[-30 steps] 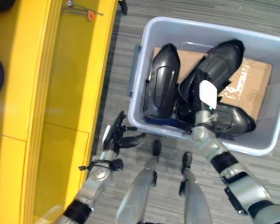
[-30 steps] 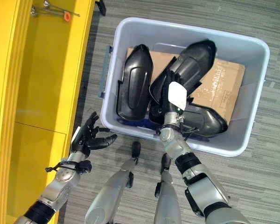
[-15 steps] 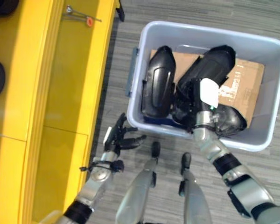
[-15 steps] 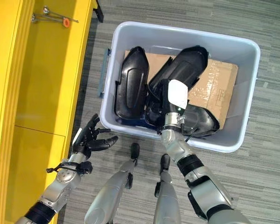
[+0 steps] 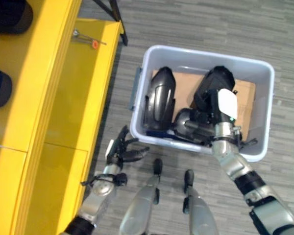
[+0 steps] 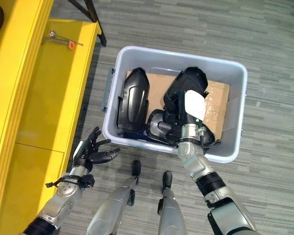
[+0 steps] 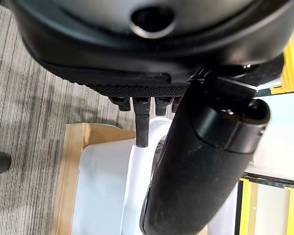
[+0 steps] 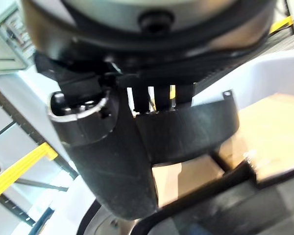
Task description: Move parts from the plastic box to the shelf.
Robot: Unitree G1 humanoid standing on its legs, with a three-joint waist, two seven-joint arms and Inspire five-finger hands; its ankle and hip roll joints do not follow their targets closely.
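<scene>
black moulded shells sit in a pale grey plastic box (image 5: 264, 110) on striped grey carpet beside a yellow shelf (image 5: 63, 98); the robot's right hand (image 6: 192, 111), white back-of-hand cover showing, is down inside the box with its fingers curled over the rim of a raised black part (image 6: 185, 87), the right wrist view showing thumb and fingers pinching that curved edge; a second part (image 6: 133, 100) lies back up along the box's left wall, and a third part (image 6: 161, 128) lies low against the near wall, all on a cardboard sheet (image 6: 216, 105); the left hand (image 6: 90, 153) hangs over the carpet between box and shelf, fingers spread and holding nothing; a small tool with an orange tip (image 5: 88, 40) lies on the shelf's far end; judged by look, the shells are stiff, hollow and fairly light but smooth and slippery, so a grip over a rim or edge seems safer than one on the glossy curved back.
</scene>
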